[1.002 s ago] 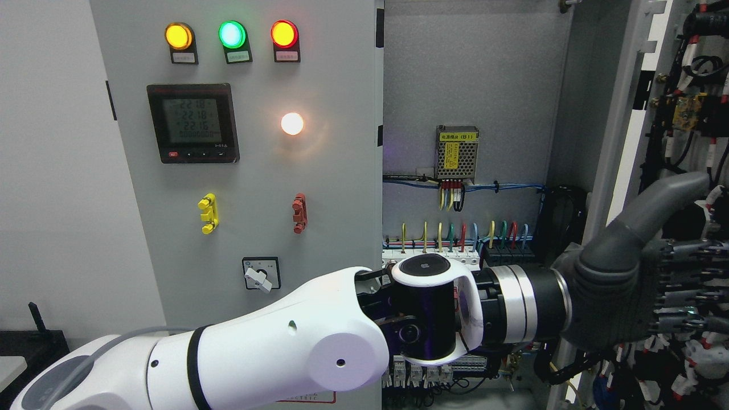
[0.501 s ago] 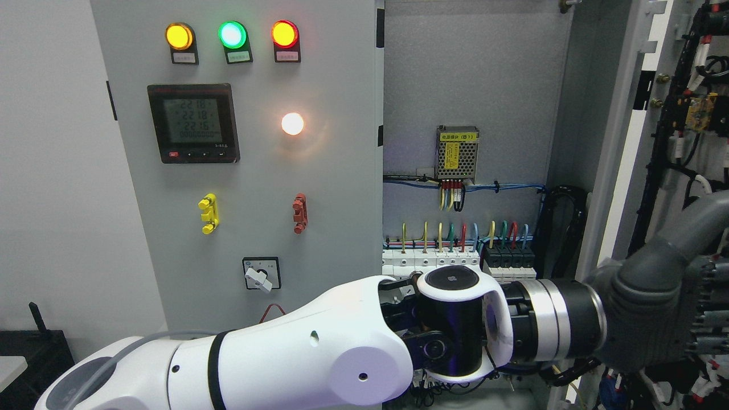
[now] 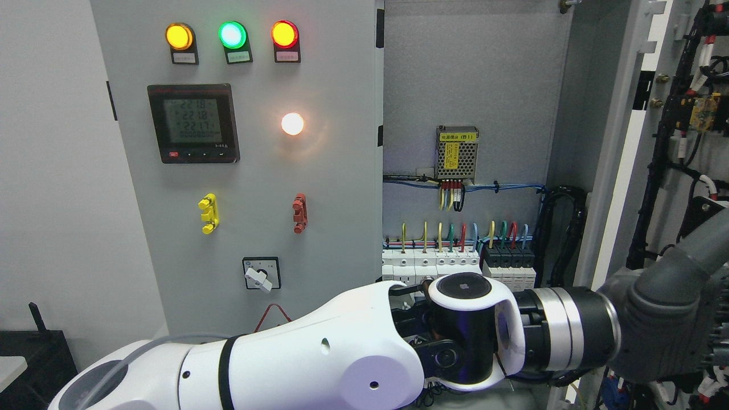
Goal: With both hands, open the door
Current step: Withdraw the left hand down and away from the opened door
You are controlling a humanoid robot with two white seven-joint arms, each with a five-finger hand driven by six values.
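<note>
Door (image 3: 655,142) stands swung open, left hand (image 3: 666,324) in front of its inner side.

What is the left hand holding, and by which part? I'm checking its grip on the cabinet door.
It cannot be told. The left hand reaches toward the open door at the right, but its fingers run off the picture edge.

1. The digital meter (image 3: 193,123) on the cabinet's left panel shows 2218, 2218 and 2217
2. The power supply (image 3: 457,153) bears a "(B1)" label; its other print is too small to read
</note>
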